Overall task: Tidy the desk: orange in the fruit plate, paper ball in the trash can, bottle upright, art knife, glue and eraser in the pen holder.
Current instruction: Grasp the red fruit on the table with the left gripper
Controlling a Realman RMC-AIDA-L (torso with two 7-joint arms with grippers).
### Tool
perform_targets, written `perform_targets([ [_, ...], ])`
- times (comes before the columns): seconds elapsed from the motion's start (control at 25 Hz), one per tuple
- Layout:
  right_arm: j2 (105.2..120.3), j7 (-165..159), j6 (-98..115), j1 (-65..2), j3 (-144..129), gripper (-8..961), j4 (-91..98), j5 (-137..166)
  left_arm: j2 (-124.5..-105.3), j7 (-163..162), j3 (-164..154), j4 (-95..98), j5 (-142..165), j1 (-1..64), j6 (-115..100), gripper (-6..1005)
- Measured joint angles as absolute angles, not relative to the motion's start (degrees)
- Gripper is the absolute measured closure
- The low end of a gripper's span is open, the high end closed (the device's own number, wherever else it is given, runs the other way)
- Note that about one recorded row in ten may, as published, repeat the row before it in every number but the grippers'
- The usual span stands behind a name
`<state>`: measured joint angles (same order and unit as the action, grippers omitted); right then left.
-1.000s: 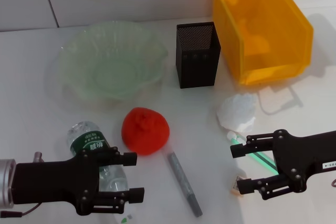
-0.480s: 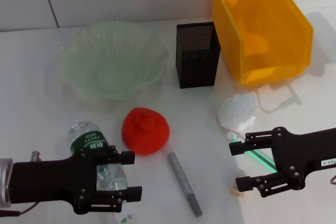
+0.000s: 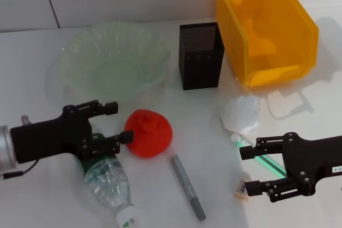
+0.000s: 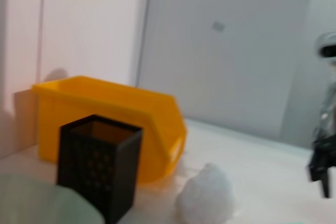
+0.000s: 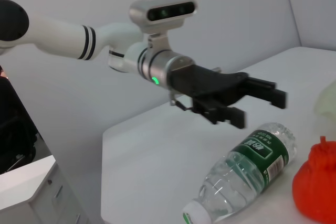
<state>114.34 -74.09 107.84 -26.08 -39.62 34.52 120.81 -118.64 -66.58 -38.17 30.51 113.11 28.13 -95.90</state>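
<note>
Bottle lying on its side on the surface, cap toward the near edge.
Left gripper hovers above its base beside the orange, fingers spread; right gripper spread above the eraser.

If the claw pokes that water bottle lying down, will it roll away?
Probably. The bottle lies on its side on the smooth white table and its body is round, so a poke could roll it. It looks clear and maybe nearly empty, so likely light. The open left claw hovers over it; the orange might stop it.
</note>
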Motion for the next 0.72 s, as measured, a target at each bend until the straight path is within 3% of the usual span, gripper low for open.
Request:
perform_targets([
  [0.32, 114.34, -74.28, 107.83, -26.03, -39.63, 178, 34.57, 121.03, -119.14, -64.70, -41.72, 26.67, 112.44, 34.59, -83.68, 245],
  [0.72, 114.34, -74.53, 107.84, -26.26, -39.64, 179, 34.54, 121.13, -119.20, -64.58, -53.14, 23.84, 107.52, 35.95, -74.13, 285],
])
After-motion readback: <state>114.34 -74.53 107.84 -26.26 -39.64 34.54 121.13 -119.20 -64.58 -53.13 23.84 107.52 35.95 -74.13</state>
